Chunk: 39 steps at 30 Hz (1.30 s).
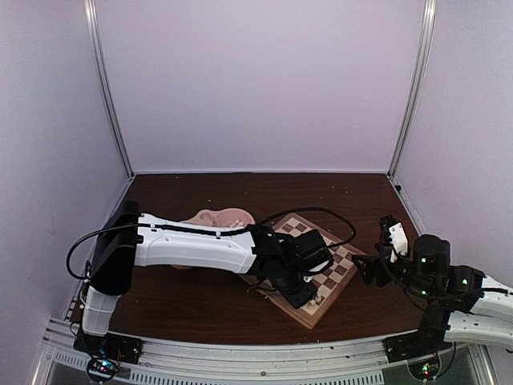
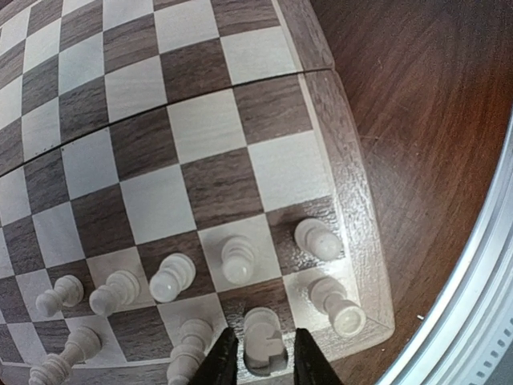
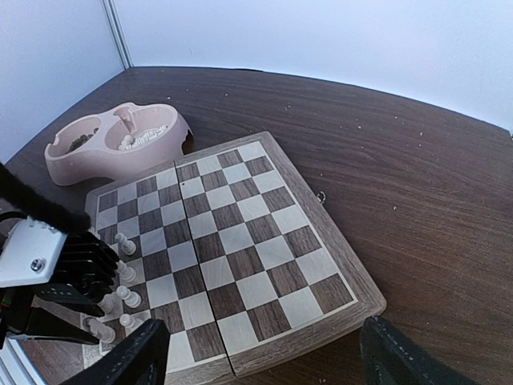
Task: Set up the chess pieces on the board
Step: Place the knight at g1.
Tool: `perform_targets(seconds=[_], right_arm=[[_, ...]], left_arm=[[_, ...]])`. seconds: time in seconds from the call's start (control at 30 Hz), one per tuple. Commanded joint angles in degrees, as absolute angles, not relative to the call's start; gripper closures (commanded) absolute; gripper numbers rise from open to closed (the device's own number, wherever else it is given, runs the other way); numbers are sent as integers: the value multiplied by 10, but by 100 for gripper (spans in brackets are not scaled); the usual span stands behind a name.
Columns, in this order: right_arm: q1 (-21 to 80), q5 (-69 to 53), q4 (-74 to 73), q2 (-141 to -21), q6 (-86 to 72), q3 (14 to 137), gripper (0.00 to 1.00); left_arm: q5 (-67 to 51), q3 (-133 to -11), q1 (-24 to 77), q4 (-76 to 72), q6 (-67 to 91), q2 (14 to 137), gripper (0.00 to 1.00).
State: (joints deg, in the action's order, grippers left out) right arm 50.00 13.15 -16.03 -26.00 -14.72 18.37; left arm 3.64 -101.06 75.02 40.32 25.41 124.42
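Two fingers (image 2: 224,365) of my left pincer (image 2: 264,367) straddle one white chess piece (image 2: 263,337) on the board's (image 2: 346,188) edge row, narrowly apart, grip unclear. More white pieces (image 2: 238,258) just beyond. Right pincer (image 1: 393,234) wide open, empty, beside board.

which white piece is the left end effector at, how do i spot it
Find the board's corner nearest the metal rail, where the cream pieces cluster. In the edge row, step one square in from the corner, onto a dark square. That piece alone stands between the left end effector's black fingers.
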Motion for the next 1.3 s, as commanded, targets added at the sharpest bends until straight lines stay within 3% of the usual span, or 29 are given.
perform_targets(seconds=[0.0,0.87,1.27], right_arm=[[497,141,-153,-261,-144,185,15],[497,141,-152,-266,-144,185,15],[497,140,-151,-272,-144,187,15]], left_arm=[[32,-1028,753,387,252,1251,71],[79,-1039,749,434,244,1130,65],[109,-997,673,469,227,1058,64]])
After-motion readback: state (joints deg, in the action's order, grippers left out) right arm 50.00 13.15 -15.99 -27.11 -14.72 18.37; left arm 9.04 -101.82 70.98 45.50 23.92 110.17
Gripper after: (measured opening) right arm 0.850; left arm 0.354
